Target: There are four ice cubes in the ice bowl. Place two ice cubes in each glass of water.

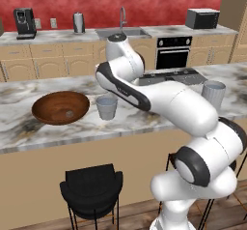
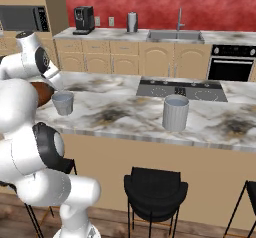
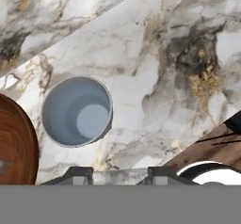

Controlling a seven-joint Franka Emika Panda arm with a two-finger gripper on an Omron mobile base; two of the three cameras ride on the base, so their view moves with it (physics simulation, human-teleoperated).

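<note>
The ice bowl (image 1: 48,109) is a wide brown wooden bowl at the left of the island counter, with a small pale ice cube (image 1: 70,113) lying in it. Just right of it stands the shorter glass of water (image 1: 106,107), which also shows from above as a grey-blue round (image 3: 76,111) beside the bowl's rim (image 3: 16,138). The taller glass of water (image 2: 175,112) stands apart to the right. My gripper (image 3: 120,175) hovers over the counter a little beside the shorter glass. Its jaws are open and empty.
A black cooktop (image 2: 180,88) lies in the counter behind the taller glass. Black stools (image 2: 155,189) stand below the counter's near edge. On the back counter are a coffee machine (image 1: 24,22), a steel kettle (image 1: 78,23), a sink (image 1: 123,32) and a toaster oven (image 1: 202,18).
</note>
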